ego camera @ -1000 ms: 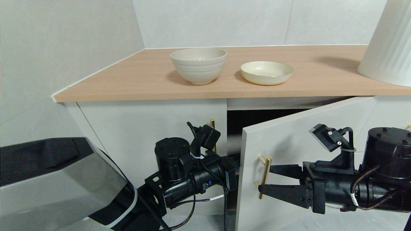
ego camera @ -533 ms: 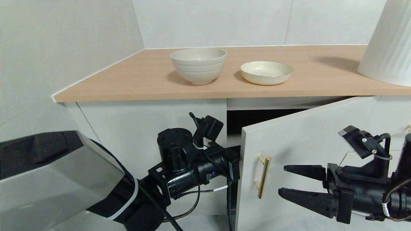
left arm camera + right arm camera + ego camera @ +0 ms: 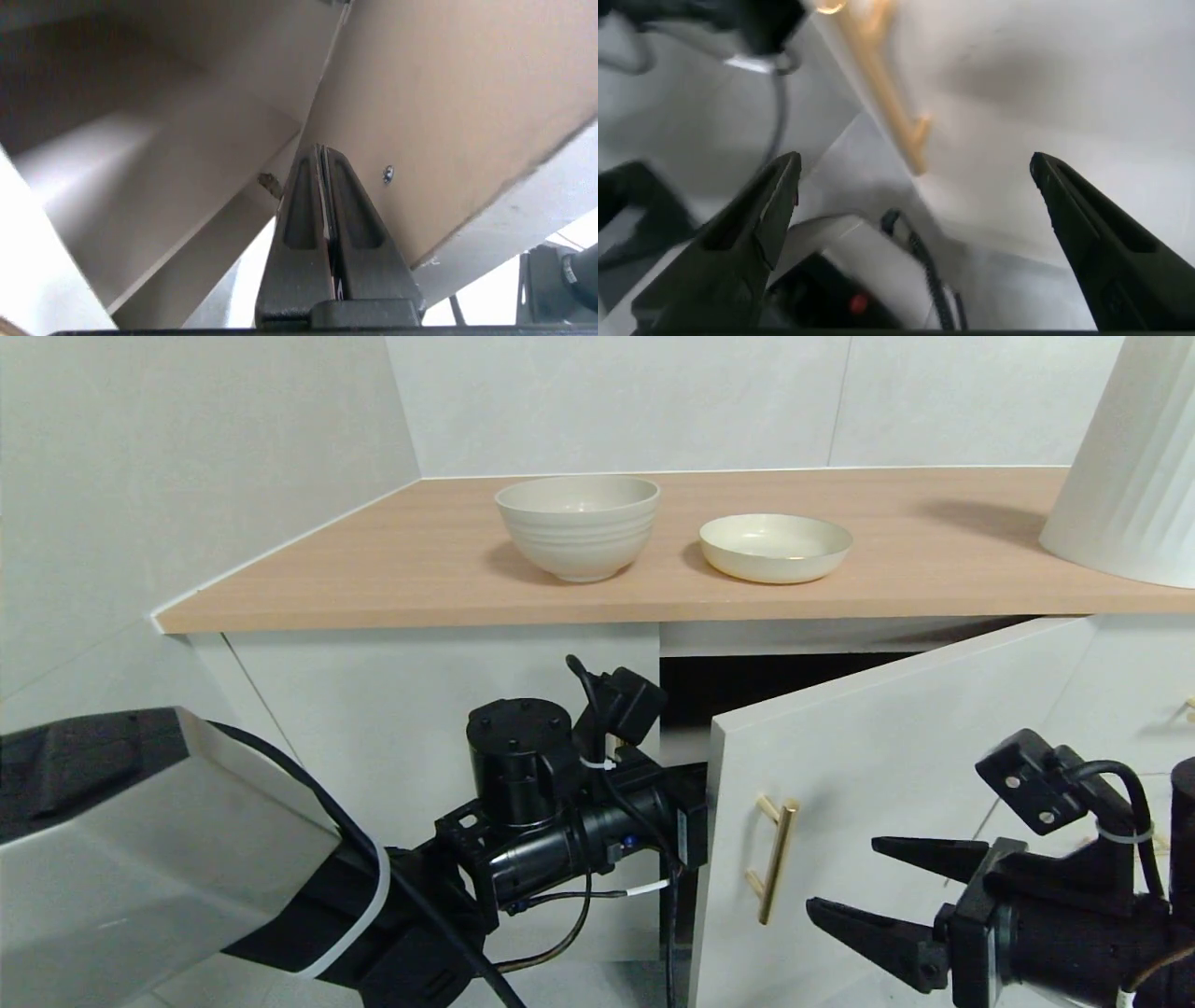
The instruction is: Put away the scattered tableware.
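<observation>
A deep cream bowl [image 3: 577,525] and a shallow cream dish [image 3: 775,547] stand side by side on the wooden counter [image 3: 411,569]. Below them, the white cabinet door [image 3: 878,756] with a gold handle [image 3: 775,859] hangs partly open. My left gripper [image 3: 322,149] is shut with nothing in it and pokes into the gap behind the door's inner face [image 3: 448,103]. From the head view, the door's edge hides its fingers. My right gripper [image 3: 845,875] is open, a short way to the right of the handle [image 3: 882,84] and clear of it.
A large white ribbed vessel [image 3: 1130,467] stands on the counter at the far right. The closed left cabinet door [image 3: 420,709] is beside the gap. Tiled walls close in the left side and the back. The cabinet's dark inside [image 3: 747,677] shows above the open door.
My right gripper has drawn back from the gold handle, moving right and down, still open. My left arm has pushed a little up and right into the door gap.
</observation>
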